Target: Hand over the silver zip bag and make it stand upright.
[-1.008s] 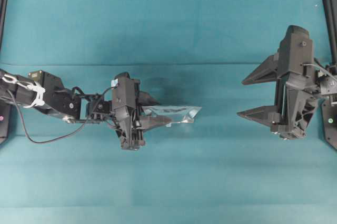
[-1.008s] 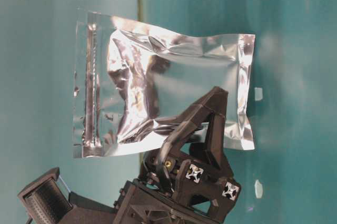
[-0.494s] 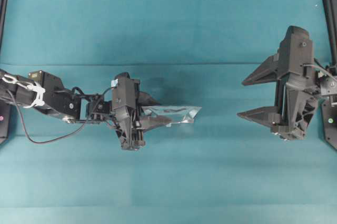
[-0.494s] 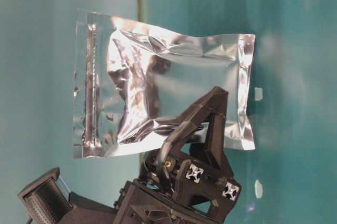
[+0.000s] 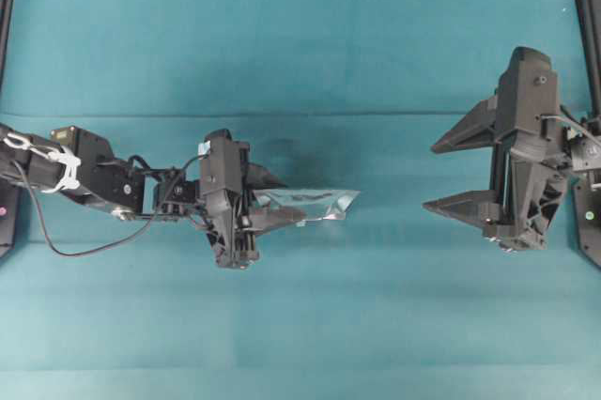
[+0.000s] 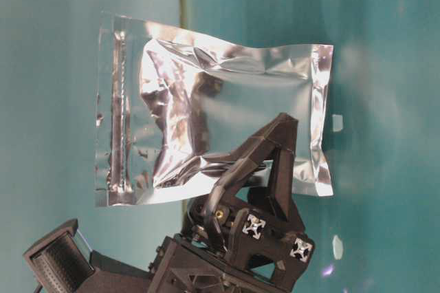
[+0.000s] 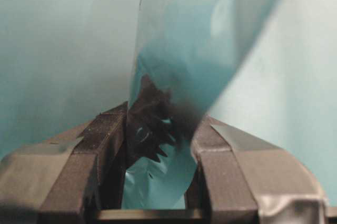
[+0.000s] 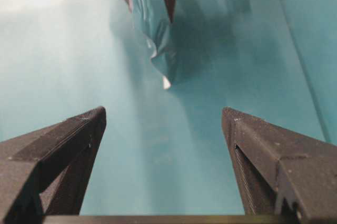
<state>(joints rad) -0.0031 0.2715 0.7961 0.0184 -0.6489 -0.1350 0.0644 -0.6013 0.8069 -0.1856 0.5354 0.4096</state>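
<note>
Nothing has moved since the earlier frames; both arms sit exactly as before. Overhead, the left gripper (image 5: 272, 203), left of centre, is clamped on the silver zip bag (image 5: 315, 203), which is lifted and pointing right, while the right gripper (image 5: 451, 175) waits spread wide at the right edge, well apart. At table level the bag (image 6: 206, 111) fills the upper middle, its zip strip at the left. Left wrist view: fingers pinch foil. Right wrist view: empty jaws face the bag (image 8: 155, 29) at upper centre. Pick-up looks done; handover and standing remain.
</note>
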